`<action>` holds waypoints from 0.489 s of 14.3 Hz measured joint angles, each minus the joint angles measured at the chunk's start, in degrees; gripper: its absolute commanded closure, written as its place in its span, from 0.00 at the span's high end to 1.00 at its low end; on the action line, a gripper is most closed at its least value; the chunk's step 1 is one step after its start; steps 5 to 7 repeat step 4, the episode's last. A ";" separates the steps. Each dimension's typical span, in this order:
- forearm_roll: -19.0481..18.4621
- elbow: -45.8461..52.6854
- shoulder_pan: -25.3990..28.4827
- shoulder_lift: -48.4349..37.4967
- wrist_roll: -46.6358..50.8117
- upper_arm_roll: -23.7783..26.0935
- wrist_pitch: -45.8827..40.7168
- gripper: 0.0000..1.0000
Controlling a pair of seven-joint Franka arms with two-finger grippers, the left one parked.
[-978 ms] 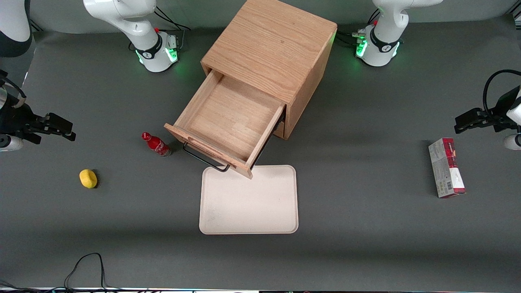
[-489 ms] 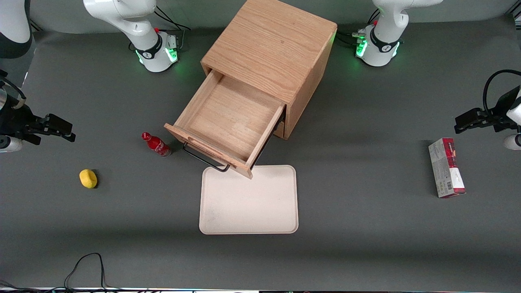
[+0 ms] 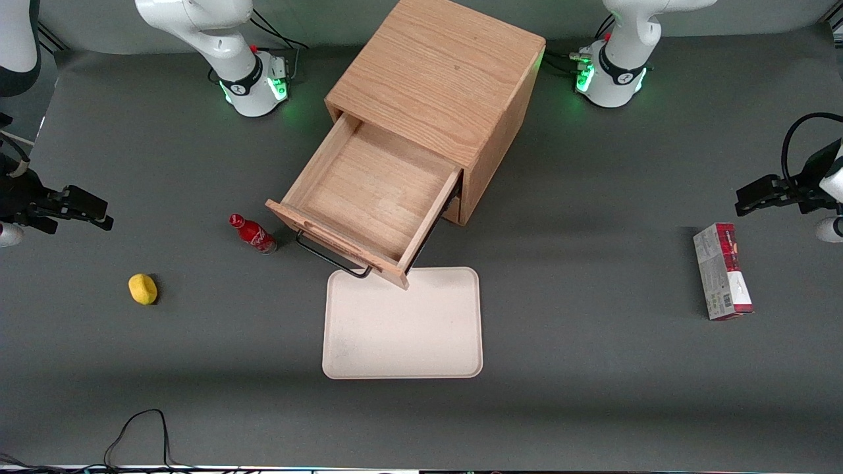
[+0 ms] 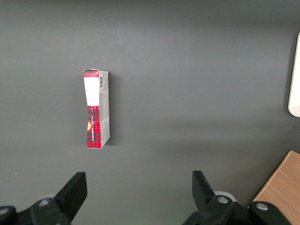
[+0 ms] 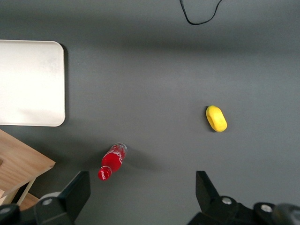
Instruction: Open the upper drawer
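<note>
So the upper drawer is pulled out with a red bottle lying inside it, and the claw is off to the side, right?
Not quite: the front view shows the upper drawer pulled out but empty. The red bottle lies on the table beside it. The claw is open, away toward the working arm's end.

No word or number can be read anywhere. The small red plastic bottle (image 3: pixel 253 234) lying on the grey table has a white curly mark on its side, too small to read. The red and white cardboard box (image 4: pixel 96 110), at about 3 o'clock from the bottle in the front view, has black barcode stripes (image 4: pixel 104 80) near its white end and tiny print that cannot be made out. The black gripper (image 5: pixel 143 199), at about 9 o'clock from the bottle, hangs above the table with fingers wide apart and has no writing.
</note>
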 measured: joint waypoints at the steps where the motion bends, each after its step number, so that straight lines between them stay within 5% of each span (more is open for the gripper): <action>1: 0.00 0.00 0.00 0.00 0.00 0.10 -0.02 1.00; 7: 0.00 -0.01 0.04 0.00 0.00 0.43 -0.13 1.00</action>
